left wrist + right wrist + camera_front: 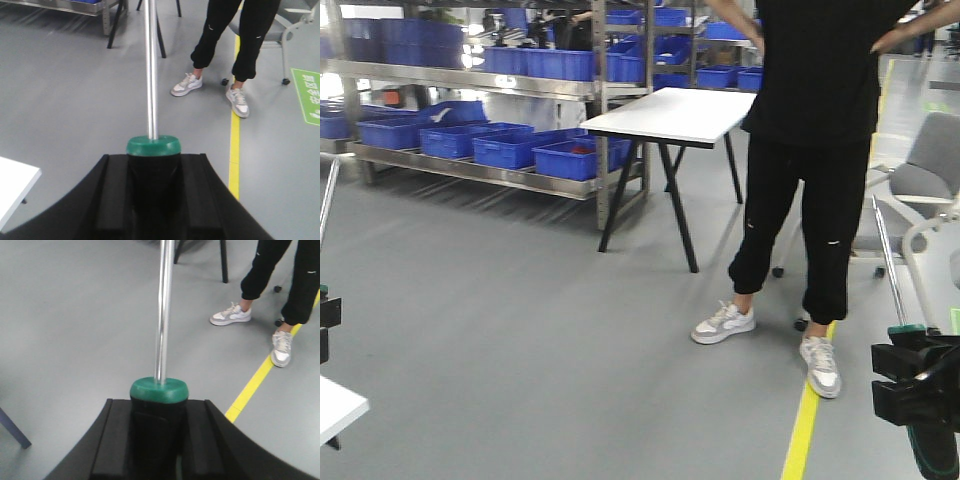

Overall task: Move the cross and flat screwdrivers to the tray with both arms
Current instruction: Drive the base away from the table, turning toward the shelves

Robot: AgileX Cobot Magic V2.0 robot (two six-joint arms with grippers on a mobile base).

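Both screwdrivers are held up in the air, shafts pointing away from me. My left gripper (153,161) is shut on the black handle of one screwdriver (152,145), just below its green collar; the steel shaft (151,70) runs straight up the left wrist view. My right gripper (159,407) is shut the same way on the other screwdriver (159,389), whose shaft (164,305) rises to the top edge. In the front view the right gripper (918,385) is at the lower right and the left gripper (328,318) at the far left edge. The tray is out of view.
A person in black (810,150) stands ahead on the grey floor beside a yellow line (805,430). Behind are a white table (670,115), metal shelves with blue bins (520,145) and a grey chair (925,175). A white table corner (335,405) shows at lower left.
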